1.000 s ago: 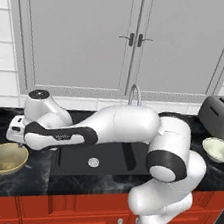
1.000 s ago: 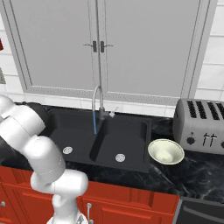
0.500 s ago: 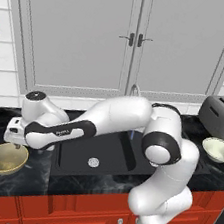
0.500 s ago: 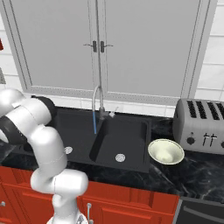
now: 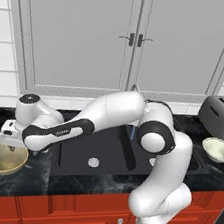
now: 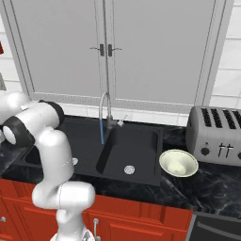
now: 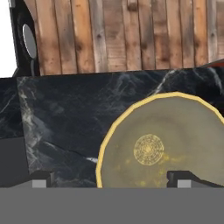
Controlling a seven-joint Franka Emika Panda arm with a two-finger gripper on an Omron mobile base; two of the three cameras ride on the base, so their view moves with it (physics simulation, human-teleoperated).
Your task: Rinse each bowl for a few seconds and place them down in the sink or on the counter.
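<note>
The pincer (image 5: pixel 11 146) hung with its jaws spread as wide as they go and nothing between them, poised just above the far rim of the tan-gold bowl (image 5: pixel 5 159) at the left end of the counter (image 5: pixel 18 184). In the hand view the two dark fingertips (image 7: pixel 189 177) stood well apart at the bottom, one over bare marble and the other over the bowl's mottled inside, where a round patterned medallion marked the middle. That bowl sat upright, mouth up; being round, it had no long axis to speak of. To its right lay the sink (image 5: pixel 103 155), a black double basin with one round silver drain visible in each basin, and the curved faucet (image 6: pixel 107 110) rose behind the divider with a thin blue stream falling from its spout. The arm reached leftward across the front of the sink. Past the sink's right edge the second bowl, the pale cream-white bowl (image 6: pixel 178 163), sat upright on the counter, just beside a silver toaster (image 6: pixel 214 135). There were two bowls, both resting on the counter. Grey double cabinet doors (image 6: pixel 103 49) stood shut behind the faucet.
</note>
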